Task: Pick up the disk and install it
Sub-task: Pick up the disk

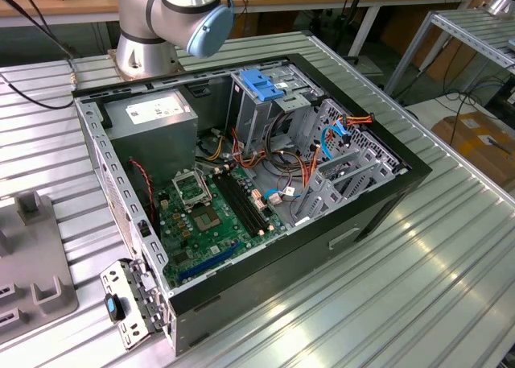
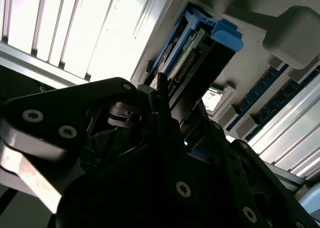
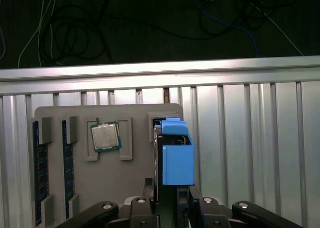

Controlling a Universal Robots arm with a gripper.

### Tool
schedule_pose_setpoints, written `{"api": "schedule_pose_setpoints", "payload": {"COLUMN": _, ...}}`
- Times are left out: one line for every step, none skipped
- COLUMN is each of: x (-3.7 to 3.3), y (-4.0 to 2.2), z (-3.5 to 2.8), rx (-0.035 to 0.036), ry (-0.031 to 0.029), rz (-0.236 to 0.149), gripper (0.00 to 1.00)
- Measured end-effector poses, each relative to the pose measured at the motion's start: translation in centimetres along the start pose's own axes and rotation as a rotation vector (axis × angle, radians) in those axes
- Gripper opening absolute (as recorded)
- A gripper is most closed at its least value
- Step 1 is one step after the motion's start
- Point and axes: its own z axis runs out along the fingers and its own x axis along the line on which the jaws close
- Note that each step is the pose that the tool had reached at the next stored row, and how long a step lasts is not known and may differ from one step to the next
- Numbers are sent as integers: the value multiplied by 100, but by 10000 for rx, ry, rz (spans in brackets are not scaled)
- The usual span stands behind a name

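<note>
The disk (image 3: 176, 155) stands on edge in a slot of a grey holder plate (image 3: 130, 173), its blue plastic carrier toward the camera. In the second wrist view the disk (image 2: 200, 53) runs away from the black gripper body, its blue tab at the far end. My gripper (image 3: 167, 190) sits at the near end of the disk, one finger close against each flat side, shut on it. In the second wrist view, the gripper (image 2: 175, 108) shows a thin fingertip (image 2: 161, 88) lying against the disk's side.
The holder plate also carries a processor chip (image 3: 105, 136) and memory sticks (image 3: 37, 178). The open computer case (image 1: 378, 207) lies on the ribbed metal table with a blue-topped metal cage (image 1: 261, 86), grey power-supply box (image 1: 153, 114) and green motherboard (image 1: 209, 215). The arm's base (image 1: 145, 50) stands behind it.
</note>
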Motion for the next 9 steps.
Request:
{"api": "schedule_pose_setpoints", "payload": {"x": 0, "y": 0, "z": -1, "rx": 0, "ry": 0, "rz": 0, "gripper": 35}}
{"api": "schedule_pose_setpoints", "payload": {"x": 0, "y": 0, "z": -1, "rx": 0, "ry": 0, "rz": 0, "gripper": 35}}
{"api": "schedule_pose_setpoints", "payload": {"x": 0, "y": 0, "z": -1, "rx": 0, "ry": 0, "rz": 0, "gripper": 35}}
{"api": "schedule_pose_setpoints", "payload": {"x": 0, "y": 0, "z": -2, "rx": 0, "ry": -1, "rz": 0, "gripper": 35}}
{"api": "schedule_pose_setpoints", "payload": {"x": 0, "y": 0, "z": -2, "rx": 0, "ry": 0, "rz": 0, "gripper": 35}}
{"api": "schedule_pose_setpoints", "payload": {"x": 0, "y": 0, "z": -3, "rx": 0, "ry": 0, "rz": 0, "gripper": 35}}
{"api": "schedule_pose_setpoints", "payload": {"x": 0, "y": 0, "z": -3, "rx": 0, "ry": 0, "rz": 0, "gripper": 35}}
{"api": "schedule_pose_setpoints", "payload": {"x": 0, "y": 0, "z": -4, "rx": 0, "ry": 0, "rz": 0, "gripper": 35}}
{"api": "schedule_pose_setpoints", "payload": {"x": 0, "y": 0, "z": -4, "rx": 0, "ry": 0, "rz": 0, "gripper": 35}}
